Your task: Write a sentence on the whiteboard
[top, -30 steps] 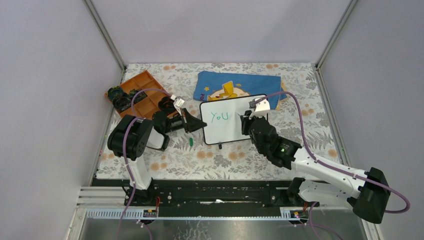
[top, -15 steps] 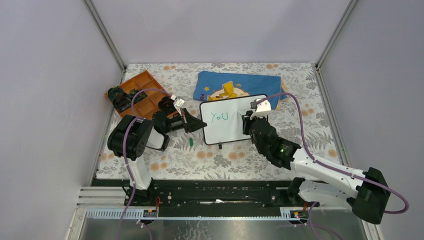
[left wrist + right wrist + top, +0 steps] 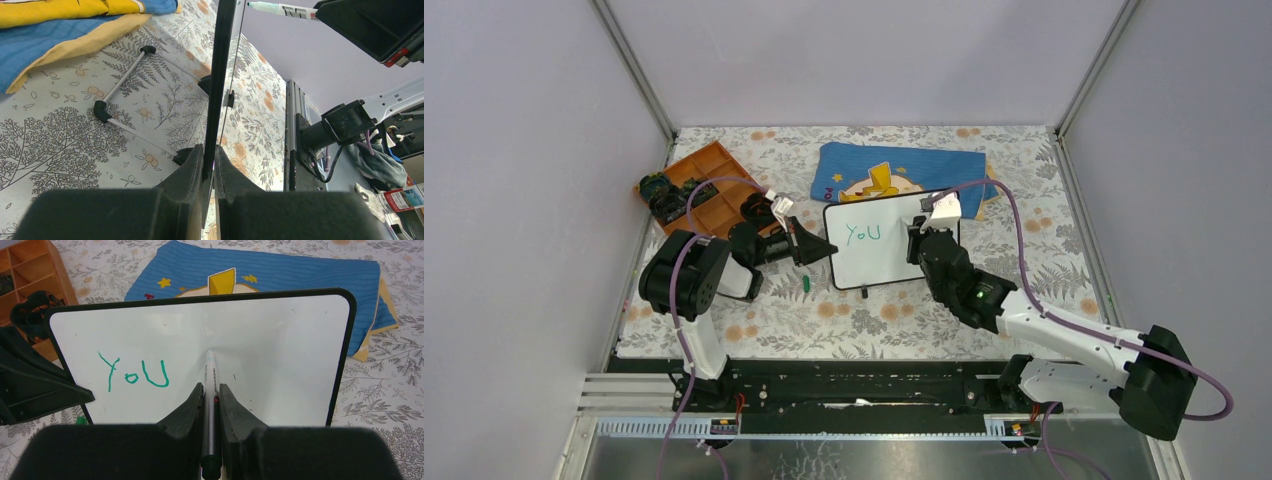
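Observation:
The whiteboard (image 3: 879, 258) stands tilted on the table, black-framed, with the green word "YoU" (image 3: 864, 233) at its upper left; it also shows in the right wrist view (image 3: 280, 355). My left gripper (image 3: 822, 248) is shut on the board's left edge (image 3: 220, 75). My right gripper (image 3: 916, 243) is shut on a grey marker (image 3: 209, 390). The marker's tip points at the middle of the board, right of the "U" (image 3: 155, 374). I cannot tell whether the tip touches the board.
A blue cloth with a yellow cartoon figure (image 3: 894, 172) lies behind the board. An orange compartment tray (image 3: 704, 190) with dark items sits at the back left. A green marker cap (image 3: 807, 284) lies on the floral tablecloth below the left gripper.
My right gripper with the marker has shifted slightly along the board. The left arm and the board have not moved.

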`<state>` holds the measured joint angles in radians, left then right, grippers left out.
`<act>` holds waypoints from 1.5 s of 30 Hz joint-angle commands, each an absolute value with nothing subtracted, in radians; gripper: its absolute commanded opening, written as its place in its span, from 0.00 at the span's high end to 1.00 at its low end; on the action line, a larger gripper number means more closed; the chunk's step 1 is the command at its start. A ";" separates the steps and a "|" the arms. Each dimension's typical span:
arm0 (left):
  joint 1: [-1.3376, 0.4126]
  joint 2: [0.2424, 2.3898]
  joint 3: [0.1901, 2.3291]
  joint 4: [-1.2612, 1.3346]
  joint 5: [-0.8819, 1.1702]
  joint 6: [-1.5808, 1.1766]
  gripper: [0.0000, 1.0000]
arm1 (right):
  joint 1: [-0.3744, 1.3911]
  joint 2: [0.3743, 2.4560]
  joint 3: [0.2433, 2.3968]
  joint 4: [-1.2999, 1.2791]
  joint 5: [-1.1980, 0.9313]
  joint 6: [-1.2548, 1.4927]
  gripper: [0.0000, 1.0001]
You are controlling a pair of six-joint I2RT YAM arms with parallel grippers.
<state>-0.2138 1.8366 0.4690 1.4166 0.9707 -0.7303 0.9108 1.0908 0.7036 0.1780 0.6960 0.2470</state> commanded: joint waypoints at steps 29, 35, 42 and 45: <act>-0.219 1.829 0.463 1.365 0.988 -0.704 1.00 | 0.897 1.144 0.731 0.209 0.589 0.270 1.00; -0.219 1.828 0.463 1.360 0.987 -0.701 1.00 | 0.897 1.131 0.696 0.178 0.584 0.289 1.00; -0.219 1.828 0.463 1.356 0.988 -0.698 1.00 | 0.897 1.096 0.658 0.153 0.598 0.299 1.00; -0.219 1.827 0.463 1.355 0.987 -0.698 1.00 | 0.896 1.090 0.653 0.143 0.613 0.299 1.00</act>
<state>-0.2173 1.8366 0.4694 1.4067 0.9707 -0.7227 0.9051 1.1072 0.6624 0.1654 0.5823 0.2901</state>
